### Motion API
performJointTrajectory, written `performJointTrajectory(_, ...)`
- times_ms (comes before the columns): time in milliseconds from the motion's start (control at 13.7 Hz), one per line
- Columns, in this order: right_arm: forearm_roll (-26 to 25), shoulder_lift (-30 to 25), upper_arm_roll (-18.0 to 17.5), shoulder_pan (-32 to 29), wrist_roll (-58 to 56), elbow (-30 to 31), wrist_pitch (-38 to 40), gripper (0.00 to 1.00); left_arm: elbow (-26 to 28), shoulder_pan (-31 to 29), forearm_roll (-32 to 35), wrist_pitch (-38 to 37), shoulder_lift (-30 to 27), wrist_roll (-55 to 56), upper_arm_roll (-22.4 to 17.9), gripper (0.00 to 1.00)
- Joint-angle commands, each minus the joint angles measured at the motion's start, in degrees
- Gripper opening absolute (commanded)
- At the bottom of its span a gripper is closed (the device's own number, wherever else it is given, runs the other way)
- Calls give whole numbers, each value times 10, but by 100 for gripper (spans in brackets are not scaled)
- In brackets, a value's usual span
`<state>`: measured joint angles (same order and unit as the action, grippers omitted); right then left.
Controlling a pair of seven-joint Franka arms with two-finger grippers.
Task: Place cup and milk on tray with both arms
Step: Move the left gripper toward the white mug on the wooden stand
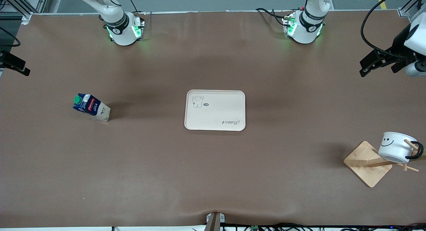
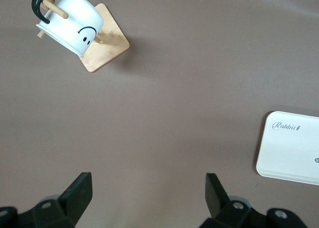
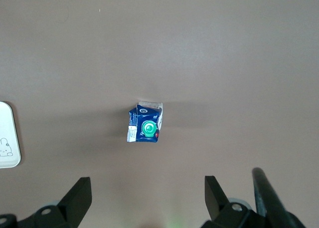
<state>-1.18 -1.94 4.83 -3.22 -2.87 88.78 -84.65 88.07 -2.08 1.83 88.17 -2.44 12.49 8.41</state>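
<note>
The cream tray [image 1: 216,114] lies flat at the table's middle with nothing on it. The dark-blue milk carton [image 1: 91,107] with a green cap stands toward the right arm's end. The white smiley cup [image 1: 396,147] hangs by its handle on a wooden rack toward the left arm's end. My left gripper [image 1: 363,68] is open and empty, high over the table's left-arm end. In the left wrist view [image 2: 148,190] the cup [image 2: 70,21] and a tray corner [image 2: 294,148] show. My right gripper [image 1: 20,67] is open and empty, high above the milk [image 3: 145,123], as the right wrist view [image 3: 148,193] shows.
The wooden rack has a square base [image 1: 362,164] and pegs, and stands nearer the front camera than the tray. Brown matting covers the table. Both arm bases stand along the table's edge farthest from the front camera. A tray edge [image 3: 7,138] shows in the right wrist view.
</note>
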Motion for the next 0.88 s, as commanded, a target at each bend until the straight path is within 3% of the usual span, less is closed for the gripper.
performJointTrajectory(0,-1,8,-4,-7,3,-16,8,100,-18,-1,11,-13,7,-4,1,100)
performJointTrajectory(510,-1,12,-4,-5,2,-16,10,100,-12,-10,10,7,26,-2,-1,100)
performJointTrajectory(802,-1,21,-5,0,2,-16,11,100,105,-59,5,151,-8,4,1,100)
